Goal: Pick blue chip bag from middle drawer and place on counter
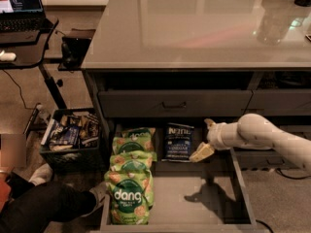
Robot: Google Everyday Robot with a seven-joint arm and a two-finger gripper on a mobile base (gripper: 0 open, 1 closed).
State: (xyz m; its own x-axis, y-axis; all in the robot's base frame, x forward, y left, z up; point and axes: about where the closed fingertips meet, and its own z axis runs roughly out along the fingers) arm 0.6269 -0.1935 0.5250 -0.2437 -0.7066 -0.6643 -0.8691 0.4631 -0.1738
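Observation:
The blue chip bag [177, 142] lies flat at the back of the open middle drawer [194, 200], right of the green bags. My gripper [205, 139] hangs over the drawer just right of the bag, pointing left at it. Its two pale fingers [201, 153] are spread, open and empty, and do not touch the bag. The white arm [265, 136] comes in from the right. The glossy counter [194, 28] caps the cabinet above.
Several green "dang" bags [130, 178] fill the drawer's left side. A closed drawer front with a curved handle [174, 104] sits above. A black crate of snacks [70, 132] stands on the floor at left, with a desk and laptop [22, 6] and a person's legs [43, 208].

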